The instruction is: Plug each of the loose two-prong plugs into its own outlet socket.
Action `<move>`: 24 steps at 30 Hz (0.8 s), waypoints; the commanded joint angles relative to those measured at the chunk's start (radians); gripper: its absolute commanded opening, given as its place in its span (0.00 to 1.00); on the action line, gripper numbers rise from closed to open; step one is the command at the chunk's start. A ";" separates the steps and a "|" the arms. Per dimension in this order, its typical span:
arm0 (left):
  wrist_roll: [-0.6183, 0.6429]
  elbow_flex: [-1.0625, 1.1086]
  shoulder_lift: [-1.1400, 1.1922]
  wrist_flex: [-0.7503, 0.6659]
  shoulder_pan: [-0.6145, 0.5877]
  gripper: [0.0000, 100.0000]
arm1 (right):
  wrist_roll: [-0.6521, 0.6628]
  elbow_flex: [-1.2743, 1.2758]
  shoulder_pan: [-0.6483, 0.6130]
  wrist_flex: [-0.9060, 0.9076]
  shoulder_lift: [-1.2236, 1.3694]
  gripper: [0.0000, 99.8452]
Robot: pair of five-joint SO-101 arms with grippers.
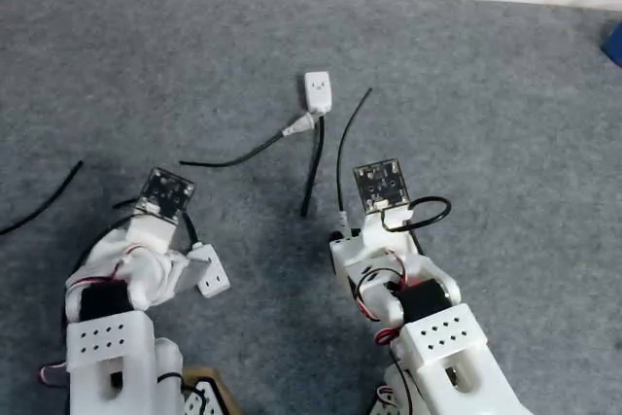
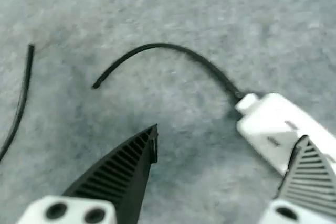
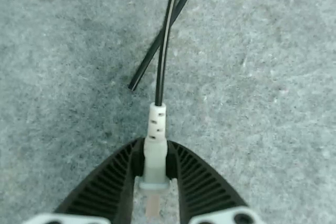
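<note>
Right end effector [image 3: 155, 144] pinches the plug [image 3: 156, 121] lengthwise; the socket [image 1: 212, 277] lies leftward, beside the spread left end effector [image 2: 228, 135].

The left gripper [image 2: 229, 135] hangs spread wide over the grey bench [image 2: 262, 24], one finger touching the white outlet socket [image 2: 278, 129], whose black cord [image 2: 168, 51] curves away.

Soft, even overhead light on a grey carpet.
The carpet [image 1: 505, 75] is darker along the left side of the white socket block [image 1: 318, 91], which stands out pale against it. On the near side of that block, the two arms lay faint, soft-edged shadows close under themselves. A second socket block [image 2: 278, 129] leaves a darker patch on the carpet at its cable end. The plug [image 3: 155, 150] clamped in the right gripper [image 3: 155, 169] looks dimmer between the dark fingers.
</note>
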 commanded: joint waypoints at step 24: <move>0.032 -0.085 0.007 -0.098 -0.159 0.36 | 0.008 -0.016 -0.007 -0.022 0.002 0.01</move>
